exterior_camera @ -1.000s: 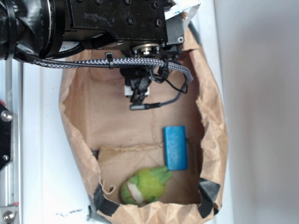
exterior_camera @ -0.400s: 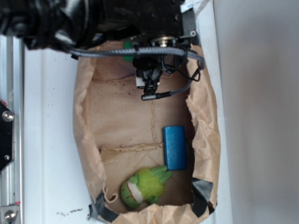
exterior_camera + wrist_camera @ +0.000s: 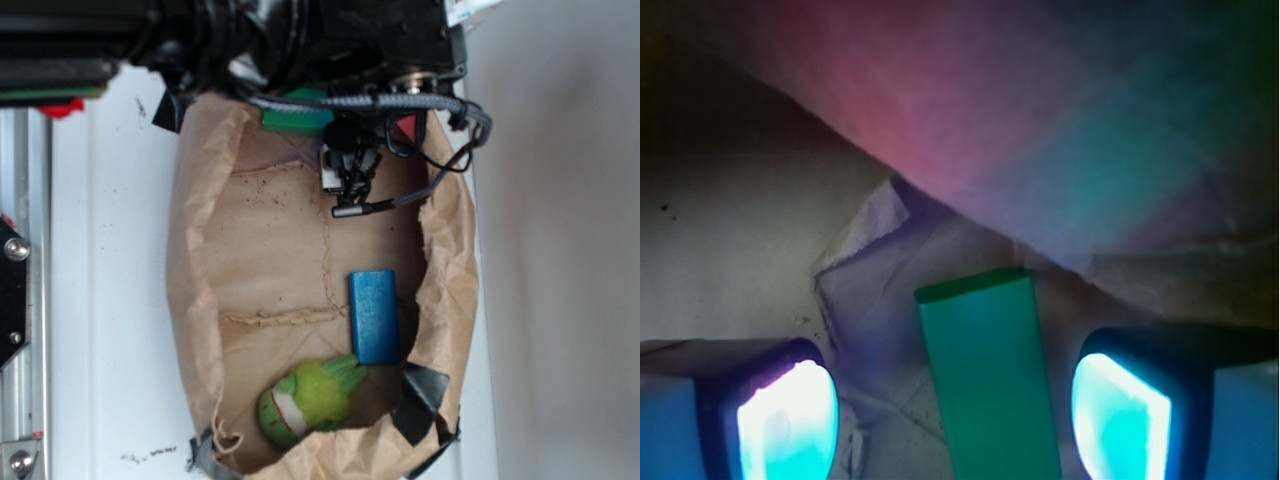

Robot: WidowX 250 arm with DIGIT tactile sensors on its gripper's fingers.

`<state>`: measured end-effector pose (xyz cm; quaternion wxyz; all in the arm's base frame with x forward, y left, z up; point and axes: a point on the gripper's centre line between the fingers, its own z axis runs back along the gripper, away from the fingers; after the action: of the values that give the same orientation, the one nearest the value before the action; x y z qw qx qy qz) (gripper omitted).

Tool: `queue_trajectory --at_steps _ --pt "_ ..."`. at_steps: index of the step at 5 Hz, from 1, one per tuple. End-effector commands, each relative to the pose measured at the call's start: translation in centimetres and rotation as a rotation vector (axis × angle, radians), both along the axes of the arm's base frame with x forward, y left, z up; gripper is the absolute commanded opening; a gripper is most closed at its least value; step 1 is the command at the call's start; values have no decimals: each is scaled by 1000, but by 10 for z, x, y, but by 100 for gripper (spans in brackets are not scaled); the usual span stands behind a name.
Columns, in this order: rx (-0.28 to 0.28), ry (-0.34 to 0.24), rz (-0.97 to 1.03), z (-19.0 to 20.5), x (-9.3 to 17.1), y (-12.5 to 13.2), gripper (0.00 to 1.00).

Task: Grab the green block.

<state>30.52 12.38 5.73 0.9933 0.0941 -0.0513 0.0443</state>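
Note:
The green block (image 3: 990, 385) lies flat on the brown paper in the wrist view, running lengthwise between my two fingers. My gripper (image 3: 955, 425) is open, its pads standing apart from the block on either side. In the exterior view the green block (image 3: 298, 117) peeks out at the far end of the paper bag, mostly hidden under the arm. The gripper itself shows just below the arm there.
A brown paper bag (image 3: 195, 300) with raised crumpled walls holds everything. A blue block (image 3: 374, 316) lies at its right side and a fuzzy lime-green plush toy (image 3: 308, 398) at the near end. A bag wall (image 3: 1040, 150) rises just behind the green block.
The arm has moved to the right and toward the bag's far end. The green block, hidden at first, now shows under the arm. The bag has shifted and changed shape.

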Motion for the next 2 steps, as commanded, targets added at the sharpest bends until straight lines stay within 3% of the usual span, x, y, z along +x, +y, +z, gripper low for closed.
queue_trajectory --at_steps 1,2 --pt "18 -51 -70 20 13 20 100" --pt "13 -55 -103 17 16 21 100"
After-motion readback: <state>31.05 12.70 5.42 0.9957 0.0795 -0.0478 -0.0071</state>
